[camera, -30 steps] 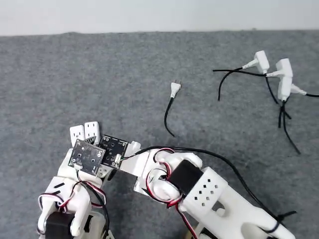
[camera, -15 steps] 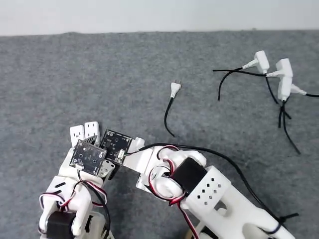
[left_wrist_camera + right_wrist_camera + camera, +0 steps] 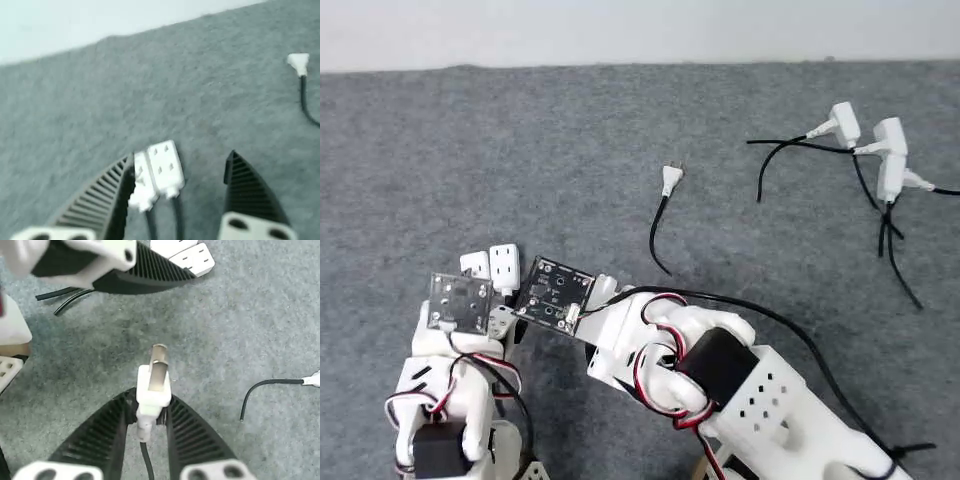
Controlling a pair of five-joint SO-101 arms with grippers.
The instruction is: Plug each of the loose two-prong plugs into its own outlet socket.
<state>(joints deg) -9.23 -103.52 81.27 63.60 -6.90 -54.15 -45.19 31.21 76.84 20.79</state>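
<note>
On the right gripper (image 3: 150, 401), ribbed black fingers (image 3: 192, 432) pinch a white plug (image 3: 153, 385) with flat metal prongs. The left gripper (image 3: 180, 165) is open and empty above two boxy white sockets (image 3: 161, 169) on the fuzzy grey tabletop (image 3: 210, 85).

We find two white plastic outlet sockets (image 3: 492, 263) front left on the grey felt table (image 3: 570, 140). A black-corded white two-prong plug (image 3: 671, 178) lies behind them rightward, white corded connectors (image 3: 875, 150) farther right still.
</note>
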